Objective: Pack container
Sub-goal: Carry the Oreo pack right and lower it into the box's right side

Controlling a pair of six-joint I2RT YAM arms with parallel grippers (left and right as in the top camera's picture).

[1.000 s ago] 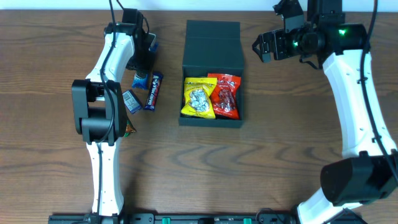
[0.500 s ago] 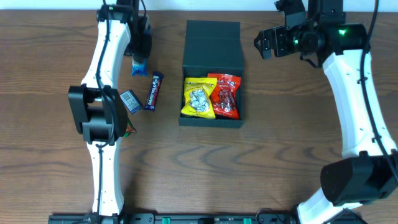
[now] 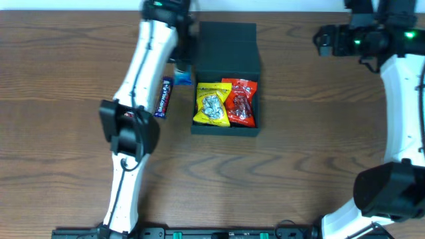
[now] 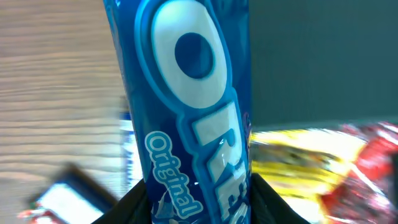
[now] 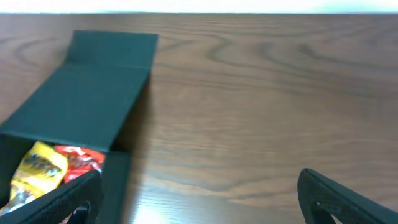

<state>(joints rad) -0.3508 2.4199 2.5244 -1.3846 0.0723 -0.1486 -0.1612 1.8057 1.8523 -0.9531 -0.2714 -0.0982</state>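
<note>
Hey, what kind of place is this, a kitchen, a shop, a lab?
Most likely a robotics lab bench: two white robot arms stand at a wood-grain table, the left end effector holding an Oreo packet near a dark container of snacks, like a staged packing trial.

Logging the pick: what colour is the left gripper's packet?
Packet: blue with white lettering, best in left wrist view.

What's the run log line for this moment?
left gripper: holding Oreo pack beside container | right gripper: open, empty | container: lid open, yellow packet, red packet inside
</note>
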